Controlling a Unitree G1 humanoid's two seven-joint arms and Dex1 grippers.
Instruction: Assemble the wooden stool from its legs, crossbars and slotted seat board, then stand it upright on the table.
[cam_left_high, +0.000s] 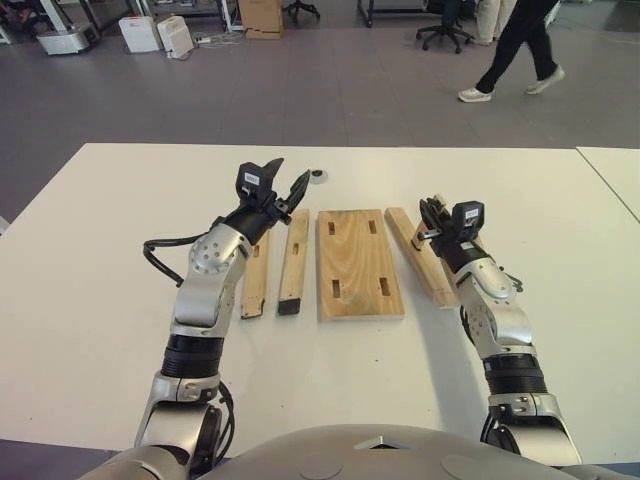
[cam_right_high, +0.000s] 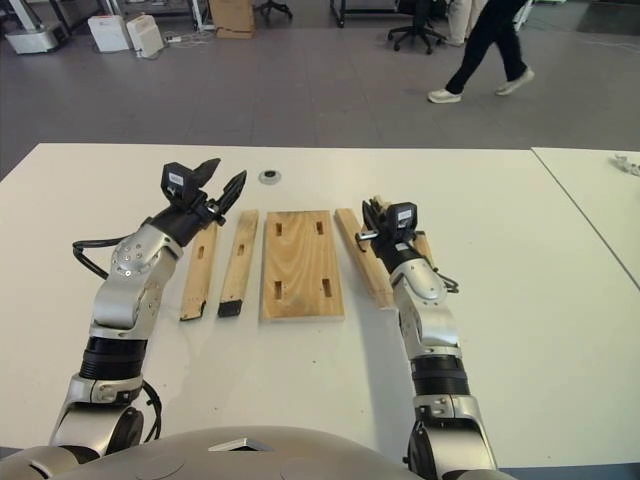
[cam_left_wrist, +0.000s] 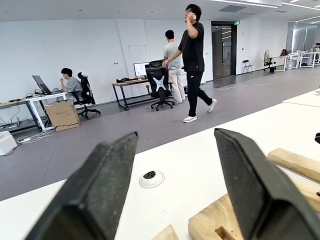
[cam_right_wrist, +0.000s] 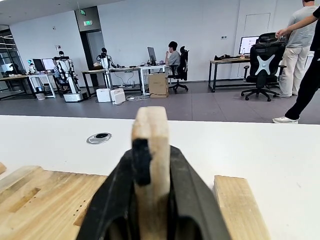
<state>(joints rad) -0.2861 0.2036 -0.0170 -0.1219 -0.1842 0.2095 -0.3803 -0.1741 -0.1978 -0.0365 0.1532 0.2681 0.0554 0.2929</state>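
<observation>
The slotted seat board lies flat at the table's middle. Two wooden bars lie side by side to its left. My left gripper hovers open over their far ends, nothing between its fingers. To the right of the board lies a long wooden bar. My right gripper is low over that bar's far part, shut on a narrow wooden piece that stands up between its jaws. Another bar lies just to the outside of it.
A round grommet sits in the white table just beyond the left gripper. A second table's edge is at the far right. A black cable loops beside the left forearm.
</observation>
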